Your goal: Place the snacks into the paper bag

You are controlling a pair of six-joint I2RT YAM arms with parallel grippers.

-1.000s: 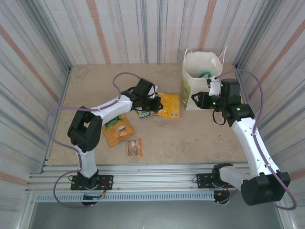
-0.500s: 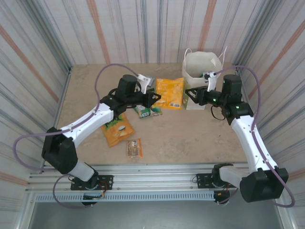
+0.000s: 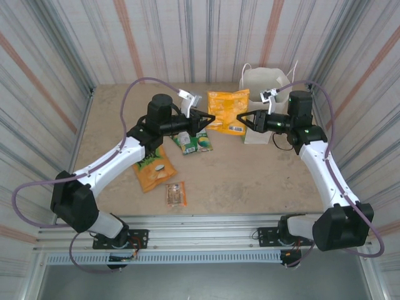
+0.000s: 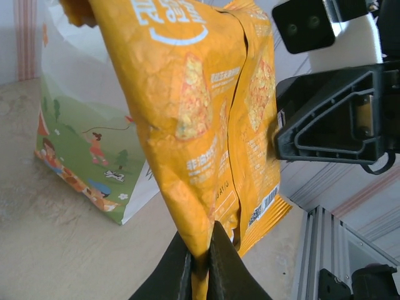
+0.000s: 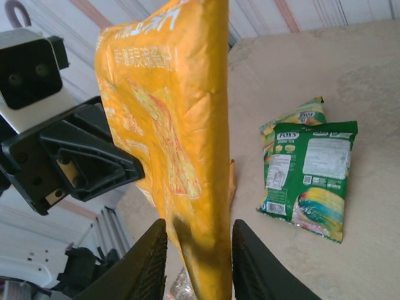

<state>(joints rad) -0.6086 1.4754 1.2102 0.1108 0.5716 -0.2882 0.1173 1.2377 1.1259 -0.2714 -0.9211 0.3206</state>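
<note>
An orange-yellow snack packet (image 3: 228, 111) hangs in the air just left of the white paper bag (image 3: 265, 84). My left gripper (image 3: 209, 119) is shut on the packet's left edge, and its jaws pinch the packet (image 4: 200, 112) at the bottom edge in the left wrist view. My right gripper (image 3: 245, 119) is open at the packet's right edge. Its fingers (image 5: 153, 262) straddle the packet (image 5: 181, 125) without closing on it. The bag's green printed side (image 4: 81, 137) stands behind the packet. Two green packets (image 5: 312, 169) lie on the table below.
The green packets (image 3: 195, 142) lie under the left arm. An orange-and-green packet (image 3: 153, 170) and a small clear packet (image 3: 176, 194) lie nearer the front. Corrugated walls close in the table (image 3: 250, 175) on three sides; the bag stands in the back right corner.
My left gripper has lifted the orange packet higher. My right gripper has swung left from the bag to meet the packet.
</note>
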